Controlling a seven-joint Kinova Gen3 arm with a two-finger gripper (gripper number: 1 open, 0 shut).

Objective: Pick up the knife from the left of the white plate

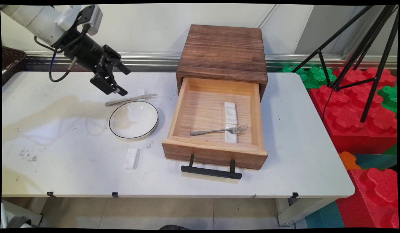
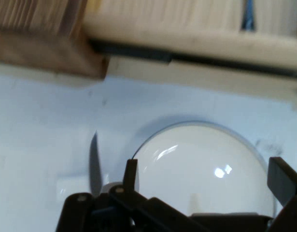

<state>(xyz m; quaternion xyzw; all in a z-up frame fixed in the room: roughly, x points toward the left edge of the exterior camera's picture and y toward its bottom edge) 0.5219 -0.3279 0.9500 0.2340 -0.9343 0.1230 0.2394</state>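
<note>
The black gripper (image 1: 121,80) is held above the counter (image 1: 57,155) with its fingers spread wide and nothing between them. A butter knife (image 1: 131,99) lies just below it at about 5 o'clock, with a white plate (image 1: 133,120) beside the knife. At 3 o'clock, well apart, an open wooden drawer (image 1: 216,152) holds a fork (image 1: 219,130).

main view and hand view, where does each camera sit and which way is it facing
Main view: fixed above the table's near side, looking down across it to the wall; shows the arm and open gripper at upper left.
Hand view: on the hand, looking along the gripper down at the table; its black linkage and two fingers rise from the bottom edge.
Shared: the white plate, the knife beside it, and the wooden drawer.
</note>
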